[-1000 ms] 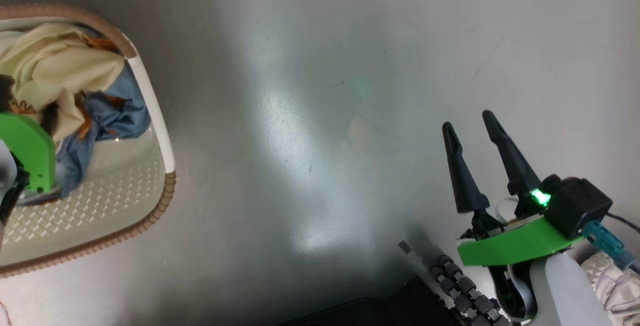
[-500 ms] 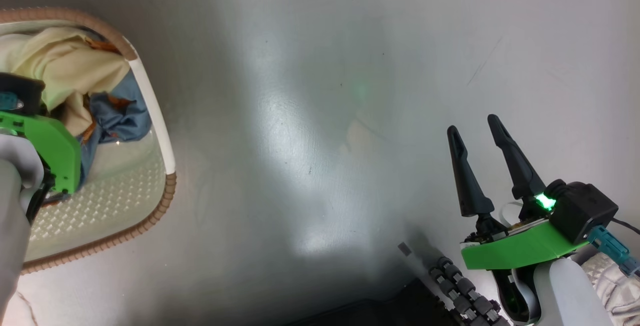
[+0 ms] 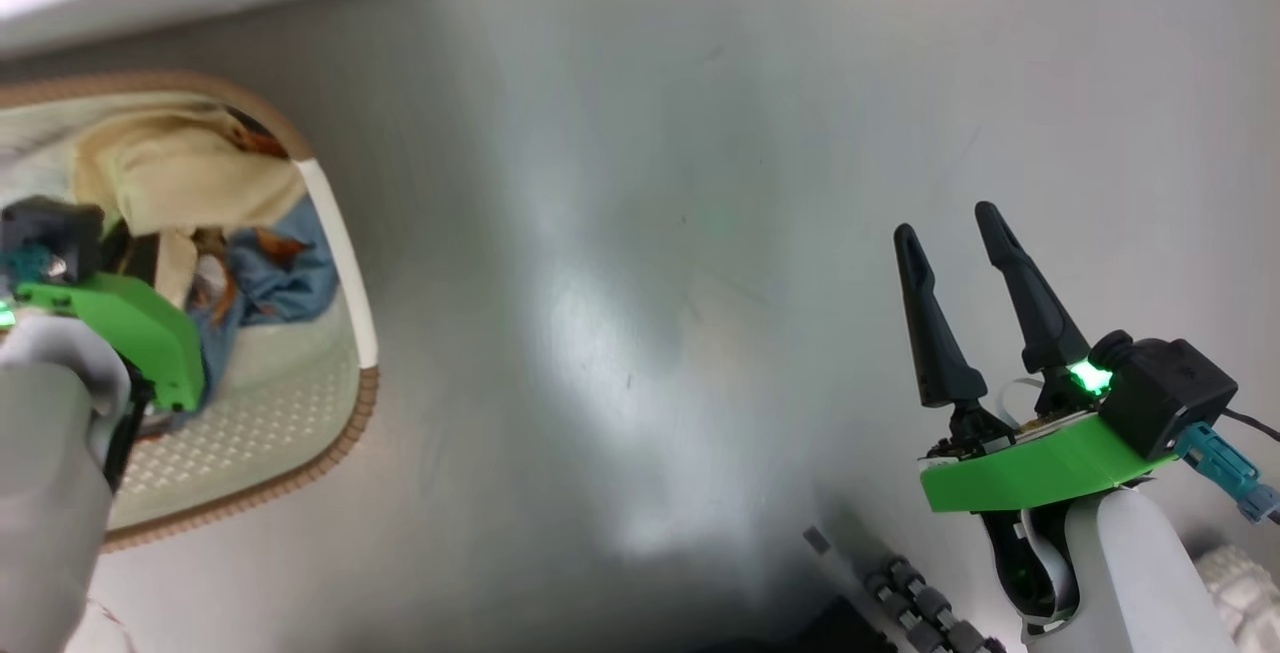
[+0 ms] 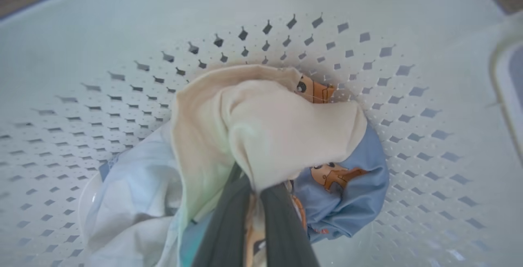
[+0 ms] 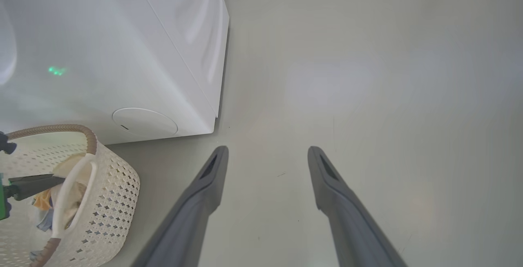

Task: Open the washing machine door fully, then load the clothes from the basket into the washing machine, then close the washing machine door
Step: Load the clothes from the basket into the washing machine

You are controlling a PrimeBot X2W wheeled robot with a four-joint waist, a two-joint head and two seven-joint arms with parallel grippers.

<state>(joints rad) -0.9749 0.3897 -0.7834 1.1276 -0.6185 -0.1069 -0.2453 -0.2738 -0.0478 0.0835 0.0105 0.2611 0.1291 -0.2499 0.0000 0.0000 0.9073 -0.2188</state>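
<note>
A: Starting with the head view. Whereabouts of the basket [image 3: 343, 233]?

B: At the left edge, standing on the grey floor [image 3: 620, 333]. Heaped inside: the clothes [image 3: 190, 173], cream on top, blue with orange-brown print beside. Overhung by the left arm's green bracket [image 3: 150, 343], reaching down into the pile.

A: And the right hand [image 3: 945, 225]?

B: Lower right, well apart from the basket. Spread wide, gripping nothing, pointing up over bare floor.

A: On to the left wrist view.

B: Looking down into the basket's perforated inside. Pinched tight on a fold of the cream garment [image 4: 286, 132]: the left hand [image 4: 254, 187], with fabric bunched between its two dark fingers [image 4: 229, 226]. Just to the right, touching the cream: the blue piece [image 4: 359, 185] with its cartoon print. To the left, a pale white piece [image 4: 130, 201].

A: Right wrist view?

B: Right hand wide apart and empty, hovering above the floor. Upper left: the washing machine [image 5: 122, 54], a white panel with a round cover [image 5: 145, 122] low down. Just beside, at the lower left, the basket with the clothes inside; touching the machine or not, impossible to tell. Entering from the left edge, the left hand's dark fingers, dipped among the clothes.
</note>
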